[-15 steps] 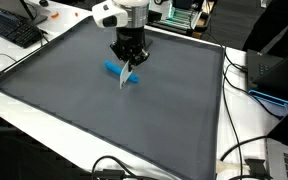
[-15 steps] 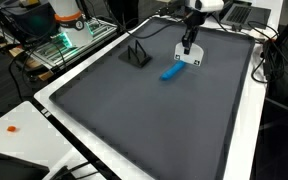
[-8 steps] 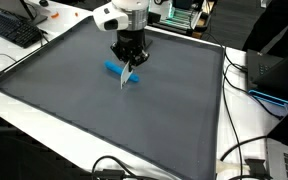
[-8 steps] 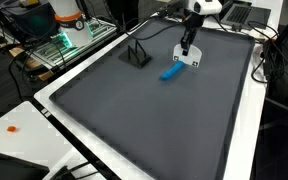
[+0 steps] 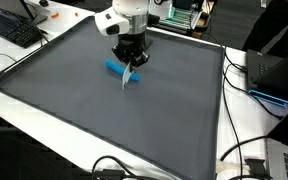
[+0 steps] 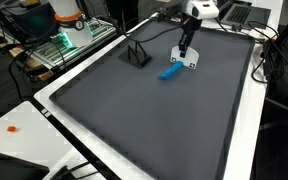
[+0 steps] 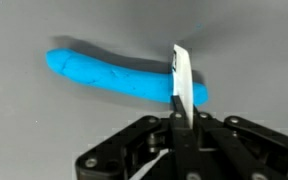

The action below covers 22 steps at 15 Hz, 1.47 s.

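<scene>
The gripper [image 7: 177, 120] clamps a thin white blade [image 7: 181, 80], which crosses the blue roll [image 7: 104, 75] near its 3 o'clock end on the grey mat [image 7: 44, 130]. Best, I judge: keep the blade upright and square to the roll, with pressure straight down.

Layout of the work surface. The mat [image 5: 84, 115] lies on the table [image 5: 39, 117] and covers most of its top. The cylinder [image 5: 114, 68] lies flat on the mat, in its far half in an exterior view. The gripper [image 5: 131, 63] hangs above one end of the cylinder, with the blade [image 5: 126, 79] held between its fingers and pointing down at the mat. In the wrist view the blade crosses that end; contact cannot be told. A stand [image 6: 136, 56] sits on the mat, well apart from the cylinder. A keyboard [image 5: 14, 30] lies on the table beyond the mat's corner.
</scene>
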Each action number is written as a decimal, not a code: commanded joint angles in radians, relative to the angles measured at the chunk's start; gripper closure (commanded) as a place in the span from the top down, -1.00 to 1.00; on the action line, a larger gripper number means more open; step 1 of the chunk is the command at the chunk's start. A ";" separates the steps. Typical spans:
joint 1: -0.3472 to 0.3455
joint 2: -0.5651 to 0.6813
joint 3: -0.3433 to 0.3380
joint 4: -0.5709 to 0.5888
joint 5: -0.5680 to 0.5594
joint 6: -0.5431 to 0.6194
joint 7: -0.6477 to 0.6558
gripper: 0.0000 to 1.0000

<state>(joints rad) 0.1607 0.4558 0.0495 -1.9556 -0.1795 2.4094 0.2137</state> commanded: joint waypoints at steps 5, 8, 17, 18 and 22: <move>-0.053 0.014 0.050 -0.022 0.152 -0.023 -0.156 -0.98; -0.069 0.006 0.065 -0.007 0.222 -0.045 -0.193 -0.98; -0.048 -0.047 0.044 0.009 0.207 -0.077 -0.173 -0.98; -0.048 -0.057 0.038 0.008 0.202 -0.077 -0.170 -0.98; -0.053 -0.088 0.013 -0.001 0.178 -0.075 -0.163 -0.98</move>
<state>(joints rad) 0.1090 0.4026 0.0811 -1.9362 0.0256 2.3542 0.0372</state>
